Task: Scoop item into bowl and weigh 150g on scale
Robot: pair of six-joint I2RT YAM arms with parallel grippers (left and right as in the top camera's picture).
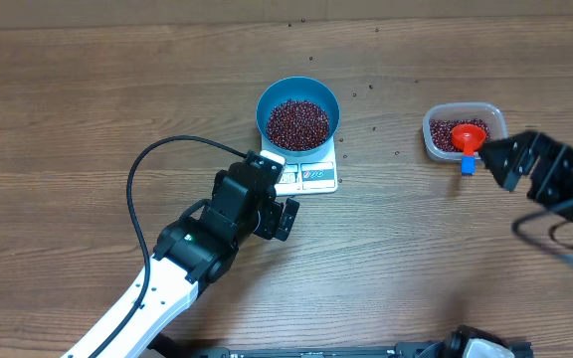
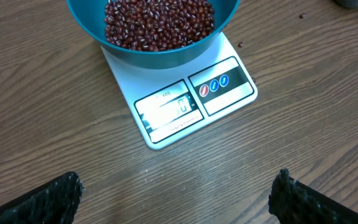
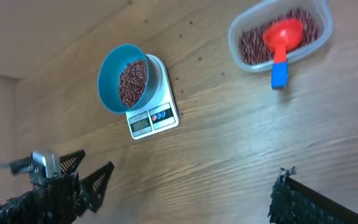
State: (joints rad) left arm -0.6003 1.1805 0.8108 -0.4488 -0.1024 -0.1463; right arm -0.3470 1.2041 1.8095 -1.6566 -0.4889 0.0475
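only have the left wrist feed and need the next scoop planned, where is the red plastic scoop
observer: The red plastic scoop with a blue handle lies in the clear rounded plastic container, on dark red beans, to the right of the white scale.
operator: right gripper holding it
observer: No. The right gripper is open, beside the handle end, not gripping it.

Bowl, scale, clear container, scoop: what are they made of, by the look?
Bowl: likely smooth plastic; uniform blue, soft sheen.
Scale: white, probably plastic housing; glossy printed panel, display glares.
Clear container: translucent thin plastic, rounded corners.
Scoop: glossy red plastic by its look, with a blue handle end.
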